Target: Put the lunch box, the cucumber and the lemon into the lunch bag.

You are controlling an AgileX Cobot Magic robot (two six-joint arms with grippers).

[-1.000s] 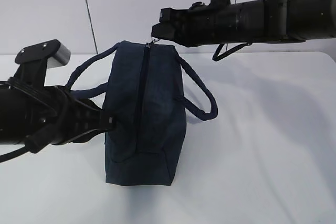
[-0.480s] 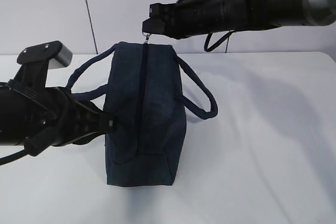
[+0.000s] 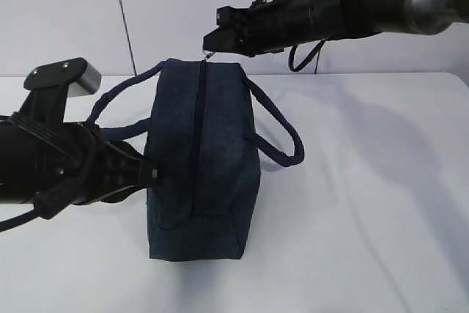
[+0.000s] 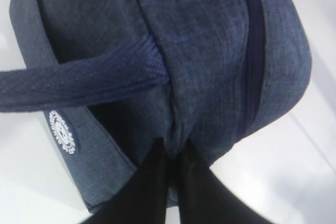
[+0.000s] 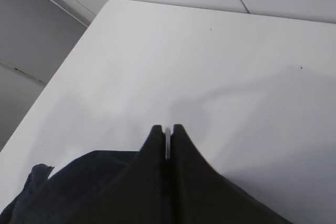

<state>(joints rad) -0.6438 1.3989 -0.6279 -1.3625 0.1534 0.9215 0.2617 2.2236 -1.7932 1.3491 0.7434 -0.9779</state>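
Observation:
The dark navy lunch bag (image 3: 212, 152) stands on the white table with its top zipper (image 3: 198, 130) shut along its whole length. My left gripper (image 3: 155, 172) is shut on a fold of the bag's fabric on its left side, seen close in the left wrist view (image 4: 173, 148). My right gripper (image 3: 210, 43) hangs over the bag's far end, shut on the metal ring pull (image 3: 211, 55). The ring (image 5: 167, 142) shows as a thin pale strip between the closed fingers (image 5: 167, 128). The lunch box, cucumber and lemon are out of view.
Two loop handles hang off the bag, one to the right (image 3: 282, 133) and one to the left (image 3: 121, 97) above my left arm. A round white logo (image 4: 62, 131) marks the bag's side. White table (image 3: 366, 203) stretches to the right; a wall stands behind.
The right arm has tilted upward, and its gripper sank slightly, went left and came partly back, still holding the ring. Bag and left gripper have not moved.

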